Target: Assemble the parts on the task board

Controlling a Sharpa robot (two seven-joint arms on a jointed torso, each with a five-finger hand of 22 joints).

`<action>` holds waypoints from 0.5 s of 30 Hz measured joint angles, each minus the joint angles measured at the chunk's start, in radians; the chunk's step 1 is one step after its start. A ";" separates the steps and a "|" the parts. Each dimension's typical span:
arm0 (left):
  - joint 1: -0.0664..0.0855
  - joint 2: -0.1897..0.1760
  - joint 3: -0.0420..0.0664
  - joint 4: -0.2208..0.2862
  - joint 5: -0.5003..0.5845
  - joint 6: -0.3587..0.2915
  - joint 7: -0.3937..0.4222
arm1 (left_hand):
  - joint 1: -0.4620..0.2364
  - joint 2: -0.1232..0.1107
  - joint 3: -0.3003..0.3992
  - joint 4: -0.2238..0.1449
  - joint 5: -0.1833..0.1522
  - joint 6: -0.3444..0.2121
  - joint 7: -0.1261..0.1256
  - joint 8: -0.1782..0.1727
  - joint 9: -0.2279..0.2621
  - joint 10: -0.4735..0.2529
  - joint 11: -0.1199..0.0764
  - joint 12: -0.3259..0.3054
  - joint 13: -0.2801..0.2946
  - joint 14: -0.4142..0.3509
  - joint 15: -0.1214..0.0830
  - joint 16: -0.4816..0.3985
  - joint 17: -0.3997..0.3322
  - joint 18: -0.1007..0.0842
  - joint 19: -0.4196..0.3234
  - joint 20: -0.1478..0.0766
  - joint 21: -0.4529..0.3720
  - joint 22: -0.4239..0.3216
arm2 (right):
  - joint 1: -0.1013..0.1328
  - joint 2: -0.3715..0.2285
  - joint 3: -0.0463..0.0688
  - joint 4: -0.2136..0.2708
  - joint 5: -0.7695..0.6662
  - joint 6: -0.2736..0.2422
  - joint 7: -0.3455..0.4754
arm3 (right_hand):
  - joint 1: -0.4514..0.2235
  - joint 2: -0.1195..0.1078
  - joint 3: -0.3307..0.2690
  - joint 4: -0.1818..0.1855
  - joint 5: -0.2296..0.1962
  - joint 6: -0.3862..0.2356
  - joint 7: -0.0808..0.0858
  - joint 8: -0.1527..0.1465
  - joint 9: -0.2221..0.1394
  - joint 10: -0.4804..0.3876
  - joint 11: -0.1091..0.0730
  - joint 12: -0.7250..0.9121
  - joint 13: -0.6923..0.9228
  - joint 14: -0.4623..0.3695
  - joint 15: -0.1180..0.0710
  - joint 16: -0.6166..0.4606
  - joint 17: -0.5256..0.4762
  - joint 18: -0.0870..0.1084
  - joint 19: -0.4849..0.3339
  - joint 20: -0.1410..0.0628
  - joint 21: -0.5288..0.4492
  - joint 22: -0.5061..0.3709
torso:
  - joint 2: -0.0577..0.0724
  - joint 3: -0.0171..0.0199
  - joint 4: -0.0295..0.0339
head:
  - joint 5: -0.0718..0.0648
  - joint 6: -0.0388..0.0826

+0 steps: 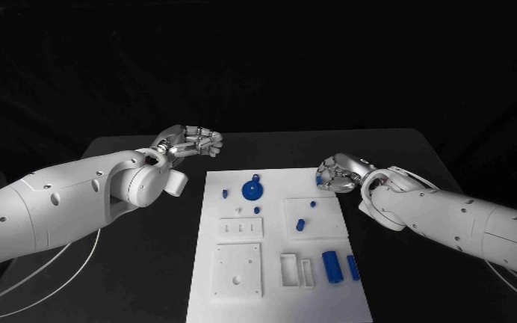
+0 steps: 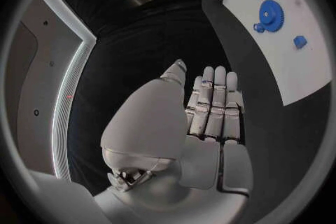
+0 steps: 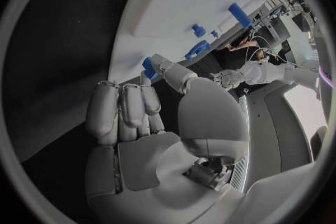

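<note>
A: Where does the task board [image 1: 278, 244] sit?

B: Flat in the middle of the black tabletop [image 1: 140, 263], a long white plate running away from the robot. It carries raised white square plates, one with three slots, and a small white open frame near the close end.

A: And the parts?

B: Blue pieces scattered over the board. A blue gear [image 1: 252, 191] lies at the far end with a small blue block [image 1: 226, 194] beside it. A small blue peg [image 1: 300, 225] sits on the square plate on the right, and two blue cylinders [image 1: 332, 266] lie side by side near the close right edge.

A: What is the right robot hand [image 1: 338, 173] doing?

B: It rests at the board's far right edge. In the right wrist view its fingers [image 3: 126, 109] lie together and bent, and a small blue part [image 3: 149, 67] sits at the thumb tip by the board's edge. I cannot tell whether it is pinched or only touched.

A: The left robot hand [image 1: 190, 143]?

B: It hangs over bare tabletop, off the board's far left corner, well apart from the parts. The fingers are curled inward in the head view, with nothing in them; part open.
</note>
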 measured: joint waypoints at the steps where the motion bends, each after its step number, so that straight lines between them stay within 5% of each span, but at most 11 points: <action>1: 0.000 -0.001 0.000 0.001 -0.003 0.001 -0.002 | 0.003 0.003 -0.002 0.002 0.000 0.000 0.000 0.000 0.000 0.000 0.000 0.005 0.000 0.000 0.000 0.005 0.000 0.000 0.000 0.000 0.000 0.000 | 0.000 -0.006 0.000 0.011 -0.002 -0.002 -0.003 | -0.001 0.001 0.001 0.001 0.000 0.000 0.000 0.000 0.000 0.000 0.000 0.000 0.000 0.000 0.000 0.000 0.000 0.000 0.000 0.000 0.000 0.000 | 0.000 0.0000 0.0000 | 0.000 0.001; 3: 0.002 -0.004 0.000 0.005 -0.012 0.002 -0.013 | 0.003 0.003 -0.004 0.004 0.000 0.016 -0.001 0.002 0.000 0.010 -0.010 0.011 0.001 0.010 -0.010 0.016 0.000 0.000 0.010 0.001 0.005 0.000 | 0.001 -0.021 0.003 0.041 -0.010 -0.003 -0.017 | -0.001 0.001 0.004 -0.002 0.000 0.000 0.000 0.000 0.000 0.003 -0.003 0.000 0.002 0.000 0.000 0.000 0.000 0.000 0.000 0.000 0.000 0.000 | -0.001 0.0000 -0.0006 | -0.001 0.002; 9: 0.016 -0.009 0.001 0.011 -0.039 0.009 -0.080 | -0.056 0.001 -0.014 0.008 -0.016 0.103 -0.038 0.039 0.006 0.107 -0.052 0.054 0.018 0.157 -0.079 0.102 0.031 0.020 0.142 -0.052 0.088 0.000 | 0.038 -0.048 0.009 0.114 -0.055 0.004 -0.076 | -0.003 0.003 0.010 0.005 -0.026 0.003 -0.003 0.000 0.000 0.025 -0.007 0.013 0.028 0.004 -0.003 -0.001 0.000 0.000 0.000 0.000 0.000 0.000 | -0.004 -0.0012 -0.0035 | -0.004 0.010; 13: 0.019 -0.009 0.000 0.025 -0.066 0.019 -0.131 | -0.096 -0.011 -0.014 0.008 -0.028 0.131 -0.048 0.039 0.006 0.153 -0.070 0.054 0.030 0.236 -0.132 0.180 0.079 0.019 0.212 -0.094 0.162 0.000 | 0.058 -0.060 0.010 0.165 -0.086 0.008 -0.120 | -0.003 0.003 0.014 0.008 -0.026 0.003 -0.003 -0.001 0.000 0.028 -0.009 0.015 0.033 0.004 -0.004 -0.001 0.000 0.000 0.000 0.000 0.000 0.000 | -0.009 -0.0018 -0.0072 | -0.003 0.014; 15: 0.021 -0.009 0.000 0.036 -0.092 0.026 -0.151 | -0.143 -0.031 -0.020 -0.002 -0.067 0.107 -0.034 0.012 -0.005 0.162 -0.076 0.049 0.034 0.304 -0.169 0.267 0.127 0.021 0.277 -0.122 0.234 0.000 | 0.068 -0.064 0.012 0.191 -0.099 0.011 -0.141 | -0.004 0.003 0.015 0.009 -0.026 0.003 -0.003 -0.002 0.000 0.032 -0.007 0.015 0.034 0.004 -0.003 -0.001 0.000 0.000 0.002 0.002 0.000 0.000 | -0.012 -0.0025 -0.0092 | -0.002 0.018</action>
